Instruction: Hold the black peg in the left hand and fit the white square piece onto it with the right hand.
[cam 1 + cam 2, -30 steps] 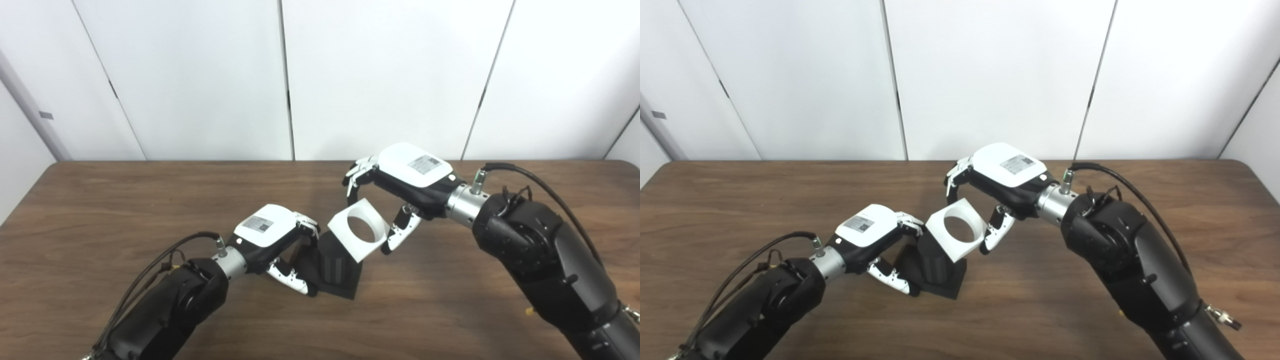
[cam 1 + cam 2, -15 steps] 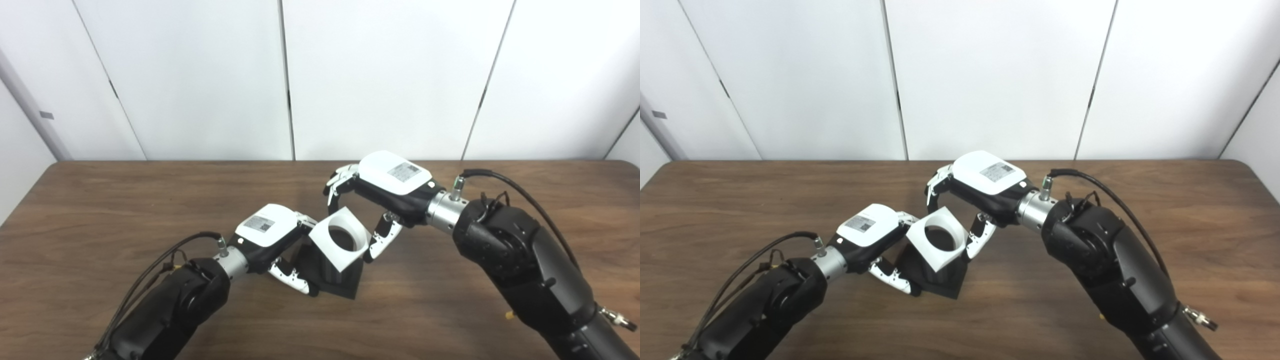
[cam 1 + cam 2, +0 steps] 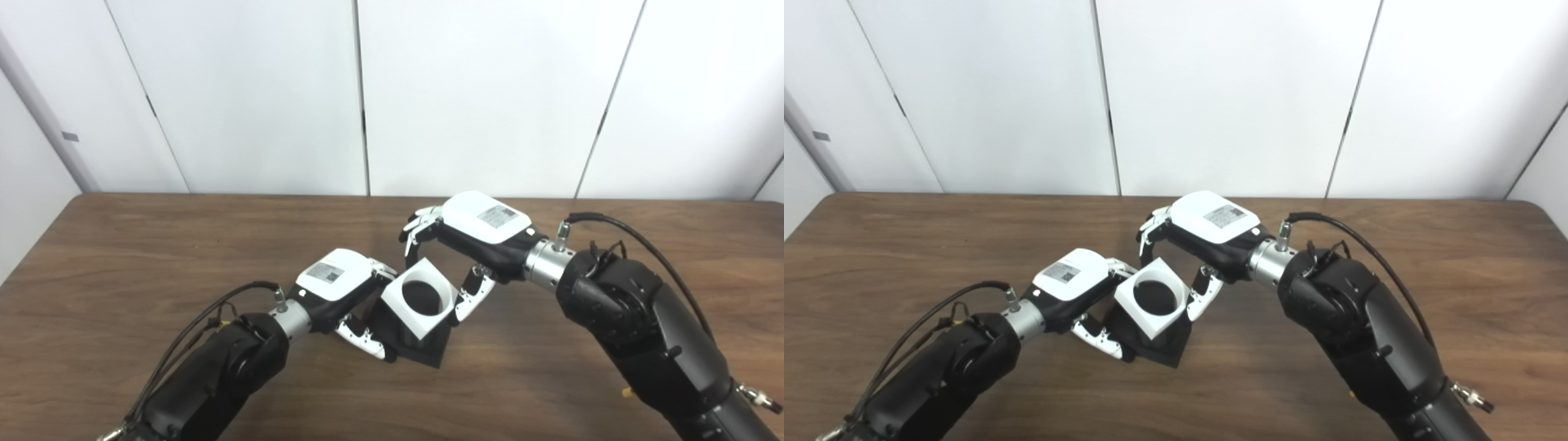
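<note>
One white square piece (image 3: 419, 297) sits over the one black peg (image 3: 409, 344), its round hole dark with the peg's top; the right hand (image 3: 474, 242) grips it, the left hand (image 3: 343, 288) clasps the peg on the wooden counter (image 3: 122, 257)

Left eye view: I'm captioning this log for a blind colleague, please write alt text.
The right robot hand holds the white square piece over the black peg, whose dark top shows through its round hole. The left robot hand steadies the peg on the brown wooden table.
</note>
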Robot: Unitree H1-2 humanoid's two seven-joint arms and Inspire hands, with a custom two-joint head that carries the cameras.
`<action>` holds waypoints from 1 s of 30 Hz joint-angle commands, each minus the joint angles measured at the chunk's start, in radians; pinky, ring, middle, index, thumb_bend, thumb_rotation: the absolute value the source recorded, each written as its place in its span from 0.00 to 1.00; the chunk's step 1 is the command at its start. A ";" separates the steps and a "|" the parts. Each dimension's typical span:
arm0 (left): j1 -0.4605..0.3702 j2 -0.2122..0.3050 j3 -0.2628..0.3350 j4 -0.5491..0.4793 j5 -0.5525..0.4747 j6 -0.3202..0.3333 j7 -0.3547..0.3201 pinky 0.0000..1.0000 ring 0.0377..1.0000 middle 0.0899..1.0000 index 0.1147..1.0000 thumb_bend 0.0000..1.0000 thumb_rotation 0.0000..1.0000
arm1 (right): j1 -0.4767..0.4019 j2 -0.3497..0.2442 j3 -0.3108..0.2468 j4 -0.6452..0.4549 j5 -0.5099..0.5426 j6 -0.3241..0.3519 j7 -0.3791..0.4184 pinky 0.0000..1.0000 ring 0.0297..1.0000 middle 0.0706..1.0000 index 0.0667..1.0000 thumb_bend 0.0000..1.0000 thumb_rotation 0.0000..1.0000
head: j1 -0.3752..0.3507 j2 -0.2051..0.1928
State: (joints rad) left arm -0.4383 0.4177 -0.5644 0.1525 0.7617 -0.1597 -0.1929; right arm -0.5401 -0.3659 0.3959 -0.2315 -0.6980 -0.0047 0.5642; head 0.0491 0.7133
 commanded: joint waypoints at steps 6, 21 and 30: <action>0.056 -0.017 -0.063 0.031 0.040 0.013 -0.092 0.65 0.81 0.78 0.43 0.52 0.07 | -0.041 0.004 0.010 0.002 -0.001 -0.028 0.000 0.83 0.87 0.78 0.44 0.52 0.14 | 0.000 0.001; 0.062 -0.018 -0.067 0.021 0.036 0.027 -0.100 0.69 0.84 0.78 0.43 0.52 0.08 | -0.046 0.013 -0.001 0.032 0.004 -0.023 -0.013 0.82 0.86 0.77 0.44 0.52 0.14 | 0.004 0.009; 0.060 -0.019 -0.070 0.019 0.033 0.028 -0.100 0.69 0.83 0.78 0.43 0.52 0.07 | -0.049 0.025 0.004 0.047 0.000 -0.022 -0.012 0.82 0.86 0.77 0.44 0.52 0.14 | 0.005 0.015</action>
State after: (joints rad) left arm -0.4336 0.4176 -0.5675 0.1361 0.7617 -0.1337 -0.1976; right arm -0.5417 -0.3469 0.4019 -0.1695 -0.7075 -0.0052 0.5629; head 0.0537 0.7271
